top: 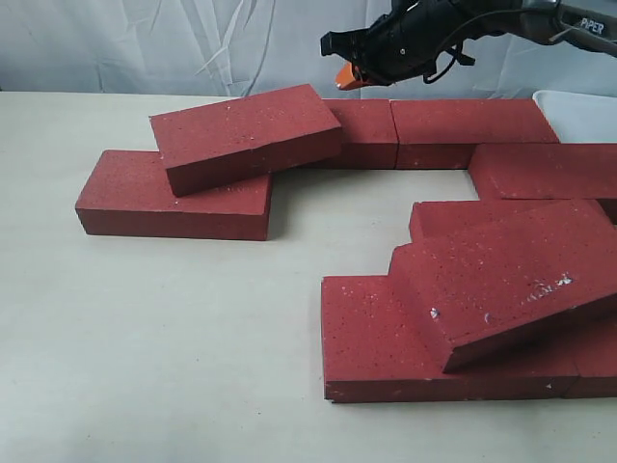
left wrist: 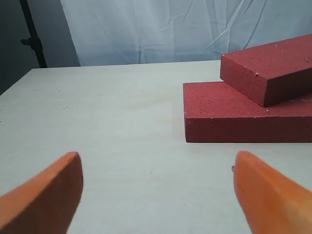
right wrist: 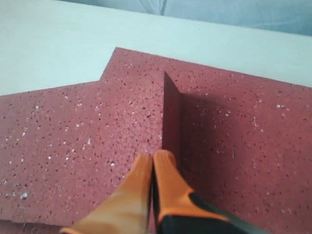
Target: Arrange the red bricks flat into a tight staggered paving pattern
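Note:
Several red bricks lie on the pale table. At the left a flat brick (top: 174, 198) (left wrist: 229, 114) carries a tilted brick (top: 246, 135) (left wrist: 273, 68) leaning across it. Two bricks (top: 472, 125) form a back row. At the front right another tilted brick (top: 511, 275) rests on flat ones (top: 371, 342). My right gripper (top: 349, 77) (right wrist: 153, 158) is shut and empty, hovering over the raised end of the left tilted brick (right wrist: 73, 146) where it meets the back row (right wrist: 243, 136). My left gripper (left wrist: 157, 158) is open over bare table, short of the left flat brick; the exterior view does not show it.
A white tray (top: 583, 111) stands at the back right, behind the bricks. A white cloth backdrop (top: 193, 43) hangs behind the table. A bare stretch of table (top: 164, 338) lies at the front left. A dark stand (left wrist: 34, 39) rises beyond the table's edge.

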You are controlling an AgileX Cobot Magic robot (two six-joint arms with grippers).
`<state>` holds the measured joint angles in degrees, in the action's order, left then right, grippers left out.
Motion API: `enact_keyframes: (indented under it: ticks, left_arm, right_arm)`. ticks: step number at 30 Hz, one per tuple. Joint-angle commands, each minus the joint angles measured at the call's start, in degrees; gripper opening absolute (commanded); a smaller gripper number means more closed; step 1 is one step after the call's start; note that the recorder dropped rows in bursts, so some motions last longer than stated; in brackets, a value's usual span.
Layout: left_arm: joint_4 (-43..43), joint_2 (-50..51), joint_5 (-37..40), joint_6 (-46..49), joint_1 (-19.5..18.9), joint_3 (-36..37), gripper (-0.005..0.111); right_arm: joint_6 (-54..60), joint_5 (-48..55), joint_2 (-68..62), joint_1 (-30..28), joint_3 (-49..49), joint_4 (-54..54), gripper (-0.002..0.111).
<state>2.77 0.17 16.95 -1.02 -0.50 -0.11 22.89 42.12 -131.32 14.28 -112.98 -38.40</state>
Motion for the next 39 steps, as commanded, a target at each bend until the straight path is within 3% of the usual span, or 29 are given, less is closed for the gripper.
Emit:
enact_keyframes:
  ticks: [1, 4, 13, 17, 21, 39]
  left_arm:
    - [-0.4, -0.2, -0.5, 0.0, 0.0, 0.1, 0.079]
    - [-0.4, -0.2, -0.5, 0.0, 0.0, 0.1, 0.079]
    - [-0.4, -0.2, -0.5, 0.0, 0.0, 0.1, 0.079]
    - [-0.4, -0.2, -0.5, 0.0, 0.0, 0.1, 0.079]
    - [-0.4, -0.2, -0.5, 0.0, 0.0, 0.1, 0.079]
    - [-0.4, -0.2, -0.5, 0.0, 0.0, 0.1, 0.079]
  right_arm:
    - [0.9, 0.4, -1.3, 0.0, -2.4, -0.9, 0.024]
    - [1.7, 1.6, -3.0, 0.4, -4.0, -1.1, 0.044]
    - [1.7, 1.6, -6.2, 0.5, -4.1, -0.9, 0.043]
    - [1.7, 2.4, -6.8, 0.5, -4.1, -1.1, 0.031]
    - [1.7, 2.6, -7.2, 0.5, -4.1, -1.1, -0.001]
    - [-4.9, 6.8, -3.3, -0.2, -4.1, -0.2, -0.001]
